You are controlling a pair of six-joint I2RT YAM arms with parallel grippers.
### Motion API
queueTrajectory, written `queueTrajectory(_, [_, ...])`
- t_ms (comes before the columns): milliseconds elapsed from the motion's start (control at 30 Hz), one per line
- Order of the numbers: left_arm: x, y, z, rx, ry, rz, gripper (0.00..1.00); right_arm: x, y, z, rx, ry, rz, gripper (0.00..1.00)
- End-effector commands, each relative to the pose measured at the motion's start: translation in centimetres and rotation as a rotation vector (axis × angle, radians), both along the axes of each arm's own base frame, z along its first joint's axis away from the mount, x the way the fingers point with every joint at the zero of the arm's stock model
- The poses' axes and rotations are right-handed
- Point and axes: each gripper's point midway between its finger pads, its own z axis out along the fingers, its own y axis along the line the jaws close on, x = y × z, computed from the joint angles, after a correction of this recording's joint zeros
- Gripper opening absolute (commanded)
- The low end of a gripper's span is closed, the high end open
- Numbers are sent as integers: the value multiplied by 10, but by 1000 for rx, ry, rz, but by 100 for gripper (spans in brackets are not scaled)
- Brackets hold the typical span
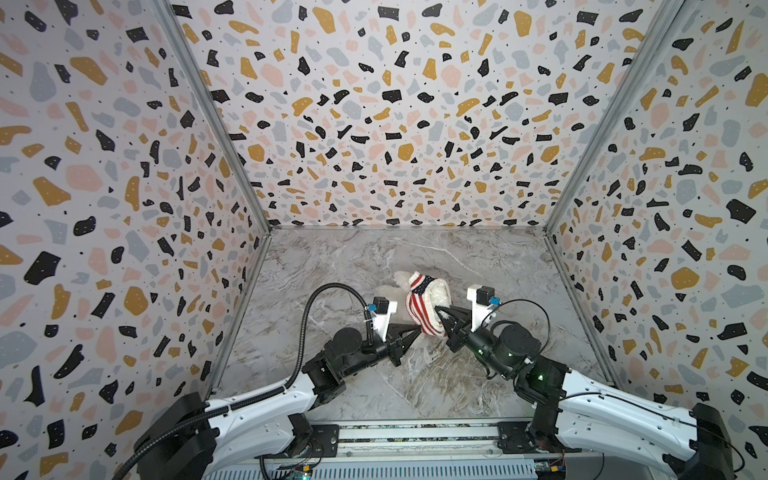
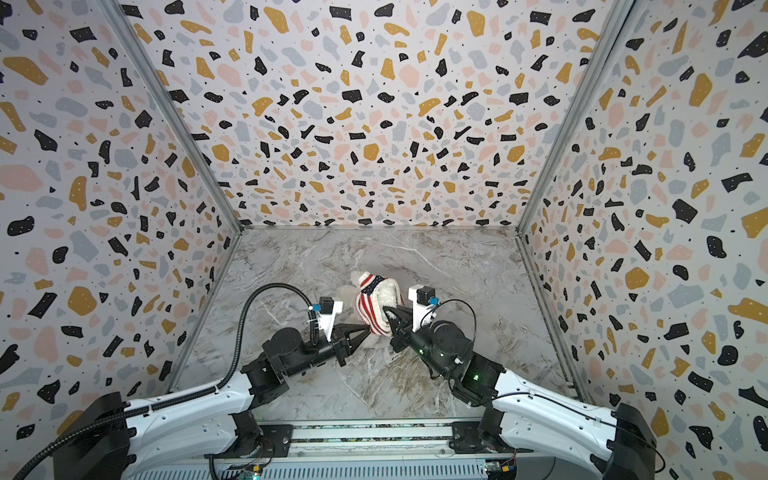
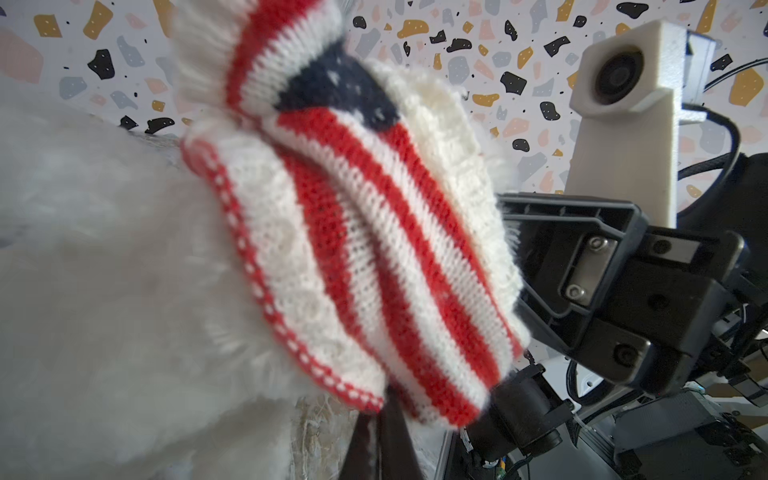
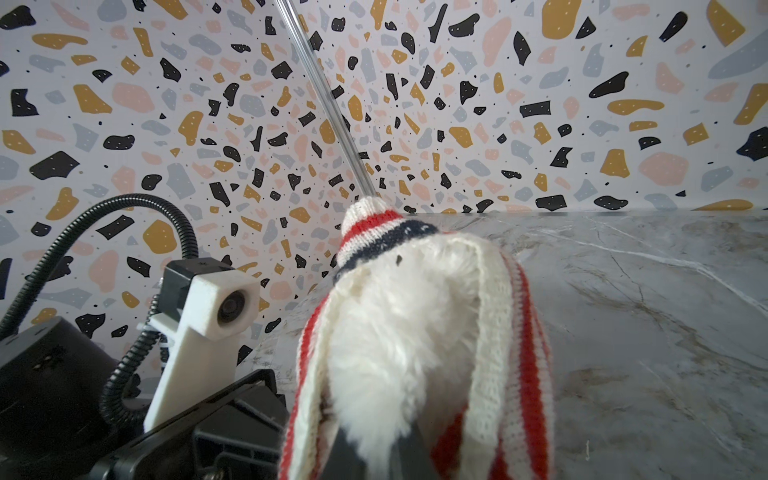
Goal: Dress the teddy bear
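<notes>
The teddy bear (image 1: 443, 292) is held up above mid-table by my right gripper, partly wrapped in a red-and-white striped knit sweater (image 1: 419, 308) with a navy patch. Both top views show white fur in the sweater's opening (image 2: 390, 293) and more fur past its far left side. My right gripper (image 1: 439, 311) reaches into that opening and is shut on a tuft of the bear's fur (image 4: 395, 332), with sweater folds (image 4: 524, 353) on both sides. My left gripper (image 1: 417, 328) points at the sweater's near hem (image 3: 374, 249). Its fingers (image 3: 395, 440) are almost together, with their tips under the hem. The bear's face is hidden.
The marble tabletop (image 1: 374, 386) is boxed in by terrazzo-patterned walls (image 1: 374, 124) on the left, back and right. A metal rail (image 1: 415, 436) with both arm bases runs along the front edge. The two grippers sit close together around the bear.
</notes>
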Motion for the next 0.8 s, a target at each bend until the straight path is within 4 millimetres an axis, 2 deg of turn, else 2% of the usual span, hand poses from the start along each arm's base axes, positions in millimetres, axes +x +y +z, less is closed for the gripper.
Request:
queueTrajectory(0, [-4, 4, 18, -73, -55, 11, 19, -2, -10, 50, 148, -60, -25, 0])
queueTrajectory(133, [-3, 9, 26, -132, -55, 42, 39, -2, -10, 51, 158, -48, -23, 0])
queueTrajectory(200, [0, 11, 30, -155, -48, 62, 42, -2, -8, 51, 165, -46, -17, 0])
queueTrajectory(333, [3, 16, 44, -232, -51, 90, 40, -2, -5, 49, 170, -42, -7, 0])
queueTrajectory(500, [12, 16, 47, -260, -36, 129, 37, -3, -2, 51, 184, -44, 7, 0])
queueTrajectory(633, [11, 8, 58, -285, -50, 96, 32, -3, -2, 48, 181, -36, 9, 0])
queueTrajectory(767, [4, 3, 72, -319, -74, 52, 34, -3, -3, 46, 181, -33, 5, 0])
